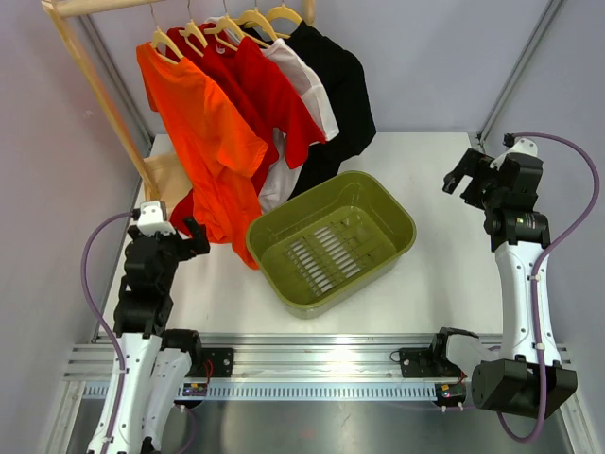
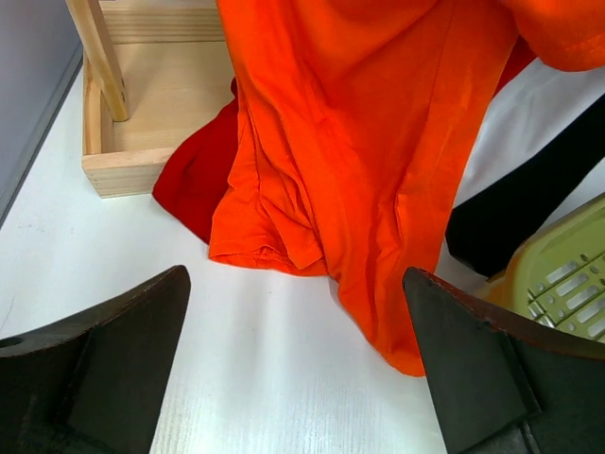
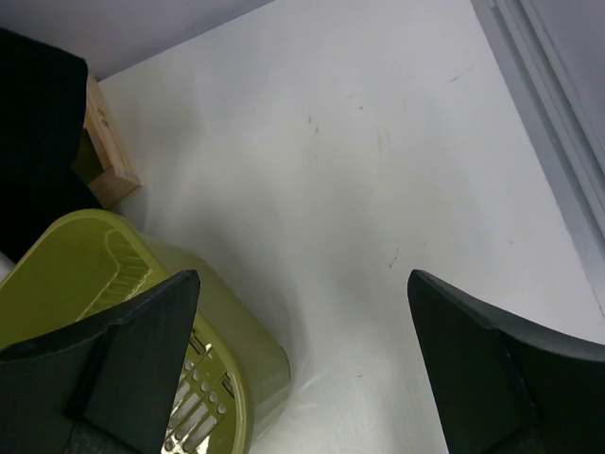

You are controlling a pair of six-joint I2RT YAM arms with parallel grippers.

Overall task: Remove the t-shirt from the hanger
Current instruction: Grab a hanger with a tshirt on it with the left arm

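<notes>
Orange t-shirt (image 2: 350, 142) hanging just ahead of your left hand (image 2: 295, 284), spread wide apart, your right hand (image 3: 302, 279) likewise apart, green basket (image 3: 76, 265) to its left

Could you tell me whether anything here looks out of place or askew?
Only slightly: the orange t-shirt hangs so low that its hem crumples on the table, beside the green basket. Nothing looks spilled or damaged.

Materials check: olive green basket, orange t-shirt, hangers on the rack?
Olive green slotted basket: looks like moulded plastic, slightly glossy, with slots cut in the floor. Orange t-shirt: soft matte knit fabric, maybe cotton, hanging in folds. Pale hangers: probably light wood with thin metal hooks, though too small to be sure.
</notes>
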